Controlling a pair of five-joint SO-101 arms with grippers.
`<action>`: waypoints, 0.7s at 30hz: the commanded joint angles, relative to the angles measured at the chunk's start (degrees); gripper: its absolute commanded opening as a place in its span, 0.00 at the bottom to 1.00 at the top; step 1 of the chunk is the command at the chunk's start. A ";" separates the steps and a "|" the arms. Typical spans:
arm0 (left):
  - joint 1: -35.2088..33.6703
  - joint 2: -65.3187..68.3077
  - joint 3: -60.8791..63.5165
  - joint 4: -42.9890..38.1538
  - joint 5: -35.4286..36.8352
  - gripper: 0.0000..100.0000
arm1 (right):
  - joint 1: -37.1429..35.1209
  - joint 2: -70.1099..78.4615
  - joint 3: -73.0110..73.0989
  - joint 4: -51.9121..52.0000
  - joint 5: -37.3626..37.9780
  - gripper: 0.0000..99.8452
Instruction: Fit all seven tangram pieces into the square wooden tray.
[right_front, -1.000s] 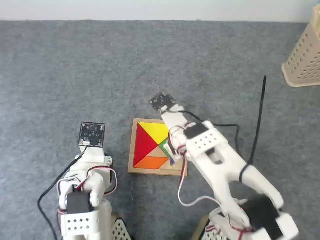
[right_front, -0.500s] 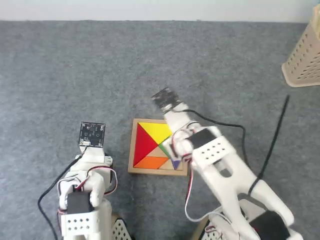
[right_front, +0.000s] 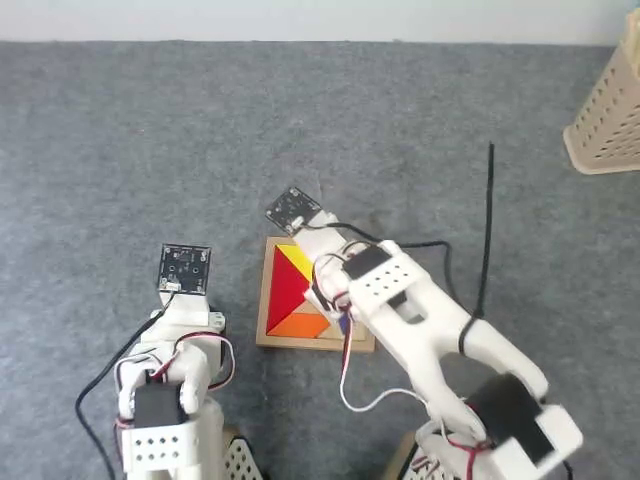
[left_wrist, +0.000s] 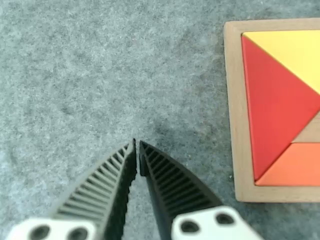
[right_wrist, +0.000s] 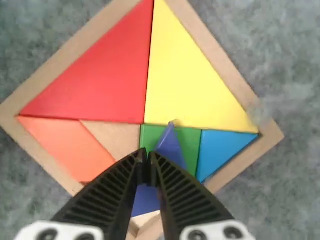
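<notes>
The right tool (right_wrist: 146, 156) is pointing down, clenched, over the purple piece (right_wrist: 170, 145), which is overlapping the green square (right_wrist: 192, 145) in the tray (right_wrist: 225, 80). The left tool (left_wrist: 137, 144) is hanging clenched over the bench (left_wrist: 75, 75).

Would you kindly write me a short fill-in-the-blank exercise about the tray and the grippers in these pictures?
1. The red triangle borders the large ____ triangle.
2. The purple piece overlaps the ____ square.
3. The parallelogram in the tray is ____.
4. The left gripper, beside the tray, is ____.
Missing words: yellow; green; orange; shut.
</notes>
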 joint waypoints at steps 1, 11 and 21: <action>0.00 -1.14 -0.40 0.44 -0.26 0.01 | -0.22 0.92 -4.04 -0.84 0.70 0.01; 0.00 -1.14 -0.40 0.44 -0.26 0.01 | 4.97 2.51 -4.75 -0.22 -4.75 0.01; 0.00 -1.14 -0.40 0.44 -0.26 0.01 | 4.97 2.33 -4.75 0.48 -7.38 0.01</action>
